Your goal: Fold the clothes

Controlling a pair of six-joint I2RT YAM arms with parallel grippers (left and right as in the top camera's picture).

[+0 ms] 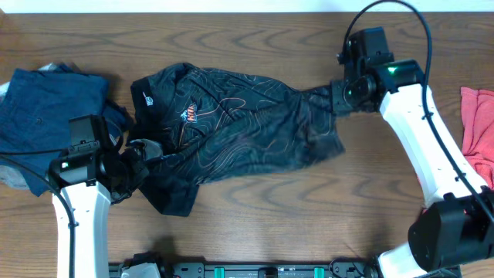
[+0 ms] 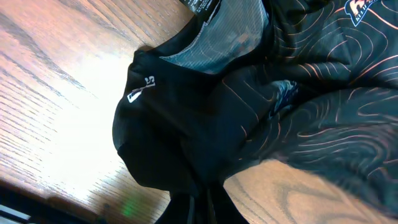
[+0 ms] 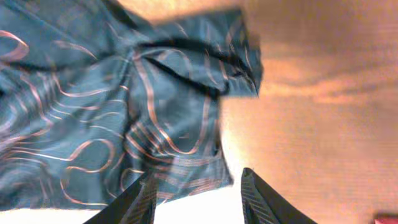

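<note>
- The black shirt (image 1: 239, 127) lies rumpled, mostly spread across the middle of the worktop (image 1: 309, 224); no clean fold shows, so nearly all the folding looks left to do
- The left end effector (image 1: 137, 153) is clamped on the shirt's left edge
- The right end effector (image 1: 337, 96) stands parted at the right hem, gripping nothing
- A navy garment (image 1: 46, 108) lies just beside the shirt, crowding the left arm's side
- A red garment (image 1: 480, 127) lies well apart at the right edge

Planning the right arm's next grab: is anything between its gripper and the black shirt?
Nothing visible does. The right gripper is open at the edge of the black shirt, only bare table beside it; the navy garment and red garment lie off to the sides.
</note>
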